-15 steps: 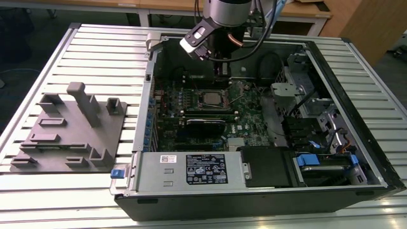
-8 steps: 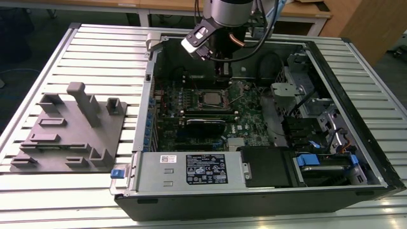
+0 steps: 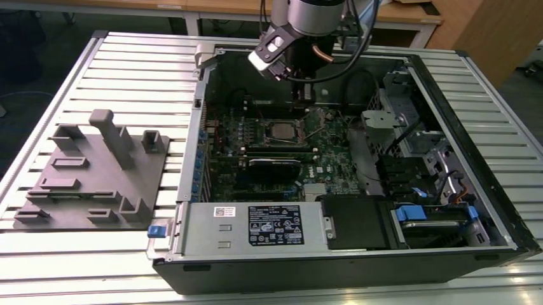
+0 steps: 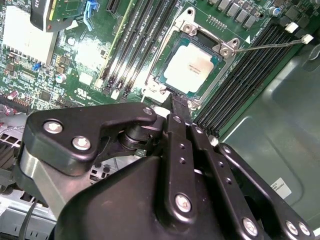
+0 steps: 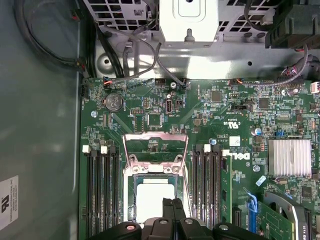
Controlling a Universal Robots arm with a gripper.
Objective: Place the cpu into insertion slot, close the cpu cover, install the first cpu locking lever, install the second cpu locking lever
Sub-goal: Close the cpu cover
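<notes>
The cpu (image 4: 192,67) (image 5: 154,199) lies flat in the insertion slot (image 4: 159,82) (image 5: 131,200) on the green board, its silver top showing. The cpu cover (image 5: 155,137) is swung back off the slot, and green board shows through its window. A thin wire locking lever (image 4: 265,46) sticks out away from the slot. My gripper (image 4: 173,102) (image 5: 172,204) hovers over the slot's edge, fingers pressed together with nothing between them. In the exterior view the gripper (image 3: 303,100) hangs just behind the slot (image 3: 280,129).
The open computer case (image 3: 475,114) lies on a slatted metal table (image 3: 127,57). Black memory slots (image 5: 100,190) flank the socket on both sides. A finned heatsink (image 5: 290,157), cables (image 5: 125,55) and a drive cage (image 3: 398,121) stand nearby. A grey fixture plate (image 3: 93,178) lies at the exterior view's left.
</notes>
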